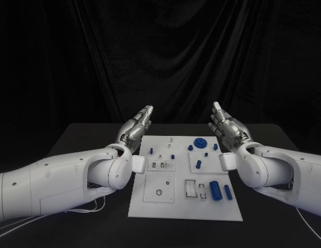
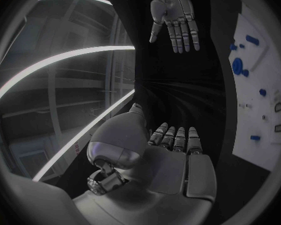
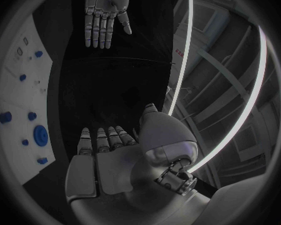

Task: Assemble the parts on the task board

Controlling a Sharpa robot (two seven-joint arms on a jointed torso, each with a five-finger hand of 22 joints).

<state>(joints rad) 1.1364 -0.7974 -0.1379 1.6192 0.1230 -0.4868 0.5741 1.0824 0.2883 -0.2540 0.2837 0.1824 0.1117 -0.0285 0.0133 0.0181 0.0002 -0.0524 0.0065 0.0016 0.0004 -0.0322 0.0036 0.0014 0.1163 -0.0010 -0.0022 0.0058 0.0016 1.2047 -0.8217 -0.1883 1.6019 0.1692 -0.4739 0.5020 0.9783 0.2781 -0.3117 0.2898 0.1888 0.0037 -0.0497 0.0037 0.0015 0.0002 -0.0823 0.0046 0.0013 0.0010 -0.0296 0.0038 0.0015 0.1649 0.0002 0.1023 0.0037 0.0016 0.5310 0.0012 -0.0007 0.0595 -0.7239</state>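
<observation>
The white task board (image 1: 177,204) lies in the middle of the black table, with small blue parts on it: a round blue disc (image 1: 200,142), a blue cylinder (image 1: 214,189) and a slim blue bar (image 1: 228,192) near the front right. My left hand (image 1: 136,126) is raised above the board's far left corner, fingers straight and close together, holding nothing. My right hand (image 1: 227,127) is raised above the far right corner, equally flat and empty. The left wrist view has the left hand (image 2: 172,157), the right hand (image 2: 173,16) and the board (image 2: 260,92). The right wrist view has the right hand (image 3: 109,157), the left hand (image 3: 105,12) and the board (image 3: 25,100).
Several rectangular slots and recesses (image 1: 195,188) are cut in the board's front half. White cables (image 1: 93,206) trail on the black table (image 1: 78,139) under my left arm. A black curtain hangs behind the table.
</observation>
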